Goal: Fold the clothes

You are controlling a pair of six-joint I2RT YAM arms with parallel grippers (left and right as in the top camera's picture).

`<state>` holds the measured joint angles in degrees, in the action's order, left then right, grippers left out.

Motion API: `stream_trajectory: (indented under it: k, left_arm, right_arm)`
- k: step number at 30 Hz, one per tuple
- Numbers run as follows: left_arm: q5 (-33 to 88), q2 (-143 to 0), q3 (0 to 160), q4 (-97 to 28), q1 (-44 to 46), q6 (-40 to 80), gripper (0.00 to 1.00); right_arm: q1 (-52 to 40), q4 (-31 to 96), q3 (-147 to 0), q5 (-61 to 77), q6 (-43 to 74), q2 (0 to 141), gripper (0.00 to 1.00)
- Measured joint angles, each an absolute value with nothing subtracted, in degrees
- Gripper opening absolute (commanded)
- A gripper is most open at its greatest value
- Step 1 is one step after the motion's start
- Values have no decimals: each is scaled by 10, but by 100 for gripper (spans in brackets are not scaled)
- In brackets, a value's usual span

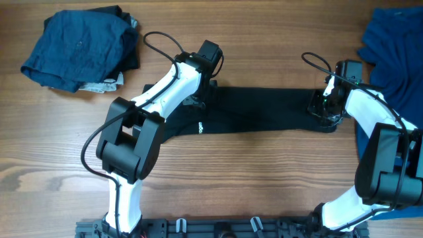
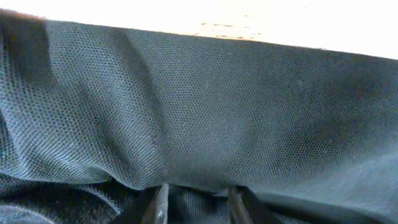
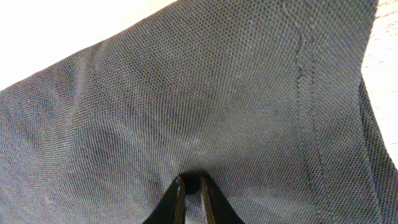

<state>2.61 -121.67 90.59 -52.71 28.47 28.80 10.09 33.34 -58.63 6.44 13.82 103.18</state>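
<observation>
Seen from above: black shirt [image 1: 264,116] drawn out into a long, low band across the middle of the table [image 1: 251,178], fairly straight along the far edge, more uneven along the near one, with a small white logo mark [image 1: 199,127] near the left end. At that left end, left gripper [image 1: 200,99] down on the cloth; in the left wrist view [image 2: 196,194], fingers [image 2: 158,205] standing apart with dark mesh bunched over the tips, and cannot tell whether any cloth is caught between them. Beyond, the shirt's far edge running straight across against bright bare wood. At the band's right end, right gripper [image 1: 324,106] low on the fabric; in the right wrist view [image 3: 191,183], fingers nearly together and pinched on a small pucker of the black shirt, a stitched seam [image 3: 305,93] running up just inside the cloth's right-hand edge, pale table showing past both corners. Dark blue garment pile [image 1: 79,46] heaped at the far left corner, well apart from the band. Royal blue garment [image 1: 396,53] along the right edge, close behind the right arm. Bare wood open in front of the band as far as the arm bases, and behind it between pile and blue cloth.
</observation>
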Motion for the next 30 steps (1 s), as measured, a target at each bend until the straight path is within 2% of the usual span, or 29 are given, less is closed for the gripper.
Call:
stream_trajectory:
  k: [14,30]
  left_arm:
    - [-19,-1180,913,-566,285,291,56]
    - [-35,-1180,861,-550,285,314,50]
  right_arm:
    - [101,329,-586,64,138,1032,11]
    - [101,329,-586,64,138,1032,11]
